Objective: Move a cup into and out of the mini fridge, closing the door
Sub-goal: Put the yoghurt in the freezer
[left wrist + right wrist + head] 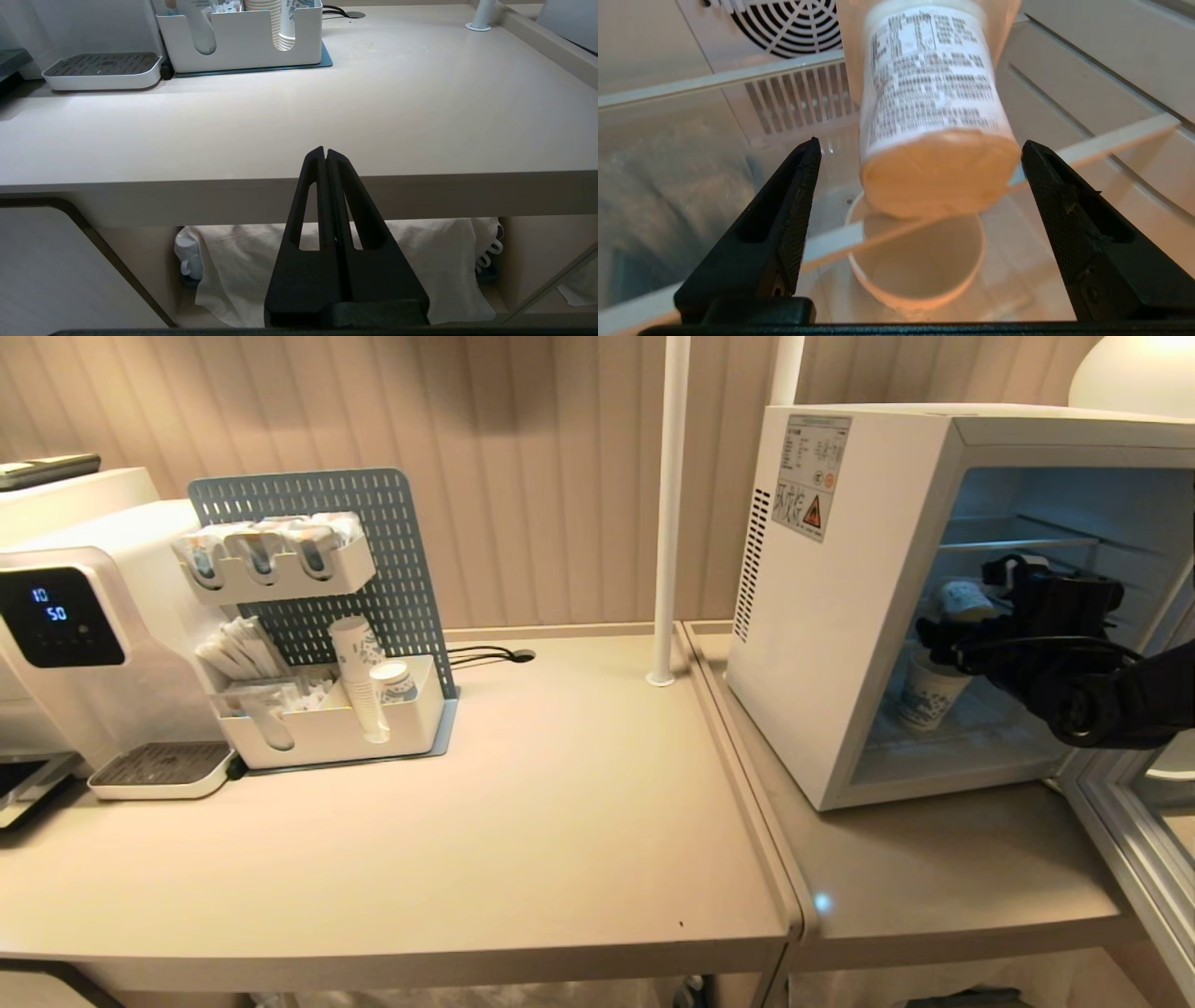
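Cup (934, 116) sits on the wire shelf inside the mini fridge (840, 616), above a taller paper cup (929, 695). We see the right gripper (920, 196) spread wide around it, untouched; next, we judge, a squeeze and lift out. Left gripper (326, 156), pressed together, idles near the counter's (327, 116) edge.

A printed cup (931, 116) is framed between the spread fingers (794, 196), with an open paper cup (920, 261) seen beneath it.
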Robot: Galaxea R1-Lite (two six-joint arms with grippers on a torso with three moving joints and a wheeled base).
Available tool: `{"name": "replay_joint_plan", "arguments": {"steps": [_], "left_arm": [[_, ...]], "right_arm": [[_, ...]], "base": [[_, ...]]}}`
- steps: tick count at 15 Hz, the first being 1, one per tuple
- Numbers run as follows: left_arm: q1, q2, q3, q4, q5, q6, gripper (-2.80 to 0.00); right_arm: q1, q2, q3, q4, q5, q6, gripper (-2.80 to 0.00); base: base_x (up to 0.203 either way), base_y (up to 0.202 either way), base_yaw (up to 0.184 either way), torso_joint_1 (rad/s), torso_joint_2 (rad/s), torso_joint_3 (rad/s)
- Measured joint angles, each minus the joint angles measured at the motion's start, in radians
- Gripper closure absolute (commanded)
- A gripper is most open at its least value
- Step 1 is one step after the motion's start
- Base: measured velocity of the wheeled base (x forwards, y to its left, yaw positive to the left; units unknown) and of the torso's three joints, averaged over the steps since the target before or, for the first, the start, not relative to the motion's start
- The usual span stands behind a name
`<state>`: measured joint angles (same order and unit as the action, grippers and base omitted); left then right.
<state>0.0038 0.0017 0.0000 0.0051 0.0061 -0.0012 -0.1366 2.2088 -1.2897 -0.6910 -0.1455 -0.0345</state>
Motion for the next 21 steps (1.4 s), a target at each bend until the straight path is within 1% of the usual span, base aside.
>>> {"name": "replay_joint_plan", "arguments": {"steps": [5,12,14,16,18,21], "left_arm": [[0.0,0.0,0.0,0.0,0.001,-0.001,0.0],[0.0,0.0,0.0,0.0,0.001,-0.003,0.0],[0.0,0.0,0.0,0.0,0.001,-0.003,0.0],[0.0,0.0,0.0,0.0,0.001,-0.002,0.0],[-0.001,0.0,0.0,0.0,0.0,-0.003,0.0],[0.0,0.0,0.0,-0.001,0.0,-0.004,0.0]], "right_arm": [[-0.003,-0.048,0.047,-0.006,0.001,-0.006,-2.8],[-0.003,-0.061,0.062,-0.015,0.001,-0.005,-2.8],[-0.003,-0.08,0.089,-0.017,0.004,-0.004,-2.8],[-0.006,-0.144,0.174,-0.029,0.038,-0.001,-2.8],[-0.01,-0.234,0.289,-0.047,0.074,-0.002,-2.8],[-0.01,-0.429,0.486,-0.099,0.12,0.003,-2.8]], "base": [[0.0,0.0,0.0,0.0,0.01,0.001],[0.0,0.0,0.0,0.0,0.0,0.0],[0.0,0.0,0.0,0.0,0.0,0.0],[0.0,0.0,0.0,0.0,0.0,0.0],[0.0,0.0,0.0,0.0,0.0,0.0],[0.0,0.0,0.0,0.0,0.0,0.0]]}}
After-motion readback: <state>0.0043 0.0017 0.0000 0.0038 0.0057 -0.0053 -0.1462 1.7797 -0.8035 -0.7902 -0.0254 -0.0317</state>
